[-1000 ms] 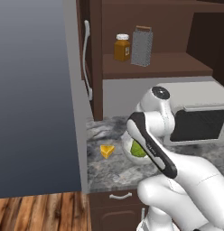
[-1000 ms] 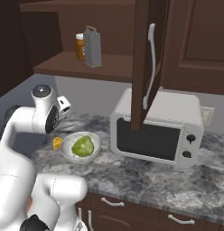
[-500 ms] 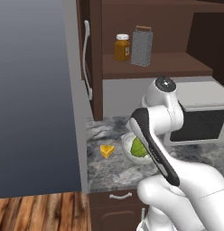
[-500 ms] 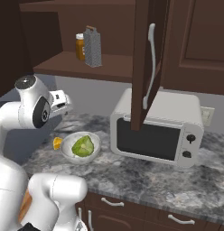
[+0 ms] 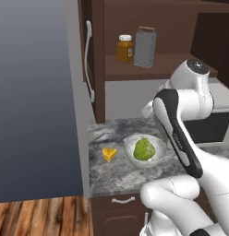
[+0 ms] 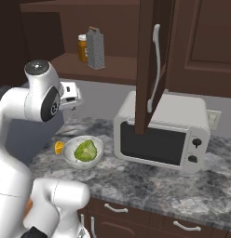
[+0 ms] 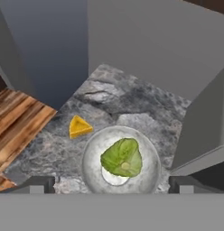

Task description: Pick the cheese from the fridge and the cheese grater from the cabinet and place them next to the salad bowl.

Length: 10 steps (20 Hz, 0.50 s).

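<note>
The cheese point(image 5: 109, 153) point(image 6: 58, 147) point(image 7: 79, 127), a small yellow-orange wedge, lies on the grey stone counter just left of the salad bowl point(image 5: 130, 156) point(image 6: 70, 159) point(image 7: 89, 158), a pale bowl holding green lettuce. On the shelf of the open dark brown cabinet point(image 5: 158, 69) point(image 6: 122, 69) the grey metal cheese grater point(image 5: 145, 47) point(image 6: 95, 48) stands upright. My gripper point(image 6: 71, 98) point(image 7: 113, 185) hovers well above the bowl, open and holding nothing. The tall grey fridge point(image 5: 38, 92) stands left of the counter.
An amber jar point(image 5: 125, 48) point(image 6: 82, 48) with a white lid stands just left of the grater. A pale microwave point(image 6: 159, 135) point(image 5: 220, 124) sits right of the bowl. The cabinet door point(image 6: 147, 60) hangs open above the microwave. The counter's left edge lies near the cheese.
My arm has risen and swung, lifting the hand from low beside the bowl to high above it. The cheese, bowl and grater have not moved.
</note>
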### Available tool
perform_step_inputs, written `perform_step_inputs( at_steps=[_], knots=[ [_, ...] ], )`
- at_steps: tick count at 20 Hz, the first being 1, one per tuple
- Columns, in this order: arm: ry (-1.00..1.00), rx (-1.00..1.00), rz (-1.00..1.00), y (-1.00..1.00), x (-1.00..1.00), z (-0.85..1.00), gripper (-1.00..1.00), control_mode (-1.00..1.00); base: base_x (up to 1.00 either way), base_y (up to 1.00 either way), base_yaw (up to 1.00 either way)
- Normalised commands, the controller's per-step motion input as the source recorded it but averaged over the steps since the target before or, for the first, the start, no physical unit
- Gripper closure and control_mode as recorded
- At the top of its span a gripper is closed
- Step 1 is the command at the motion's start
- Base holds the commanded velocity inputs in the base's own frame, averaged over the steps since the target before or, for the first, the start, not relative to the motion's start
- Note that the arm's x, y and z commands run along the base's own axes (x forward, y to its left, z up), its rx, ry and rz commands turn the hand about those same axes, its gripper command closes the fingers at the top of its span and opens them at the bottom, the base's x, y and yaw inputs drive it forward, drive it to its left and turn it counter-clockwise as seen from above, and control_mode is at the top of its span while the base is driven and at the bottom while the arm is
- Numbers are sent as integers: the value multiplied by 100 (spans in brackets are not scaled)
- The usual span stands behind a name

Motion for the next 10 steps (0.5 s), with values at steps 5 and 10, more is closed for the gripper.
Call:
perform_step_inputs(
  at_steps=[5,10],
  knots=[
    [0,12,-7,-24,-4,55,-100,-100,0,0,0],
    [-4,8,-4,-12,0,44,-100,-100,0,0,0]
  ],
)
